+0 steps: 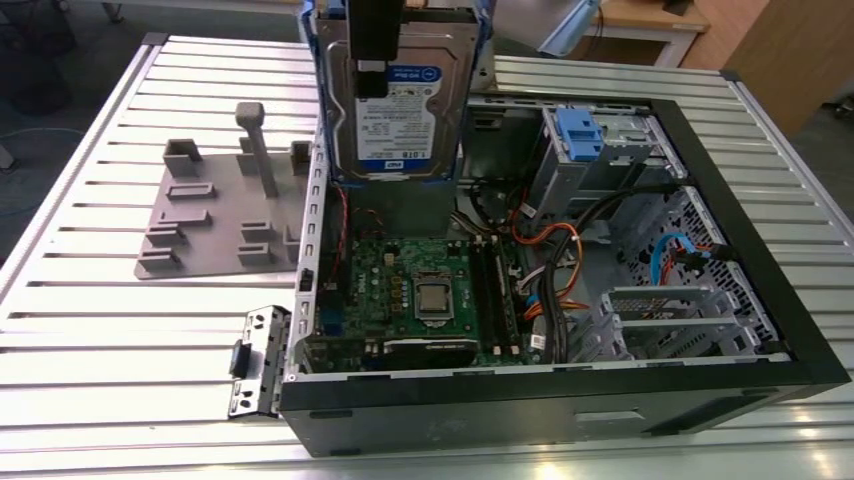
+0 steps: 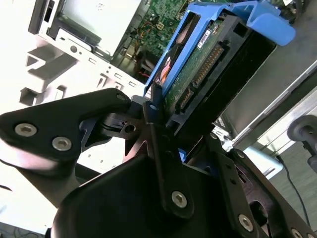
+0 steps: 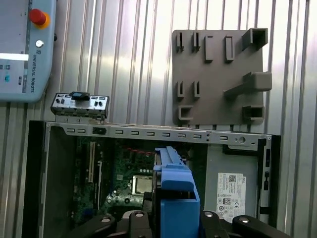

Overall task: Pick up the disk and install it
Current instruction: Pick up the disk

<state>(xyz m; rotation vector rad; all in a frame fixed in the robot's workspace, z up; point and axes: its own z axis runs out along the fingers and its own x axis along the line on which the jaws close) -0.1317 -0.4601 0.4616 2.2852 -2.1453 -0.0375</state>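
Table (image 1: pixel 107 330) of ribbed aluminium slats carries everything I can see. The largest item on it is the open computer case (image 1: pixel 561 400), which lies on its side with the motherboard (image 1: pixel 414 290) exposed. Orange cables (image 1: pixel 561 240) run between the motherboard and the drive cage toward the exterior view's right.

A grey slotted stand (image 1: pixel 214 225) lies flat on the table, just beside the case on the exterior view's left. It is unoccupied.

The arm comes down from above the far-left part of the case, as the exterior view has it. The disk (image 1: pixel 400 100) hangs upright there in its blue side rails, with the label face toward the exterior camera and its lower edge at the case opening. I cannot tell whether that edge touches anything inside.

The gripper (image 1: pixel 380 75) is clamped on the disk, and one black finger (image 1: pixel 374 40) lies flat against the label.

A small perforated port plate (image 1: pixel 260 360) sits on the table, touching the case's near-left corner.

The second wrist view adds the disk's (image 2: pixel 198 69) circuit-board underside and connector edge, with a finger (image 2: pixel 154 119) pressed against the blue rail.

The first wrist view looks down past the rail (image 3: pixel 176 198). It shows the stand (image 3: pixel 218 74) beyond the case wall (image 3: pixel 34 163) and a grey control pendant (image 3: pixel 20 49) on the slats.
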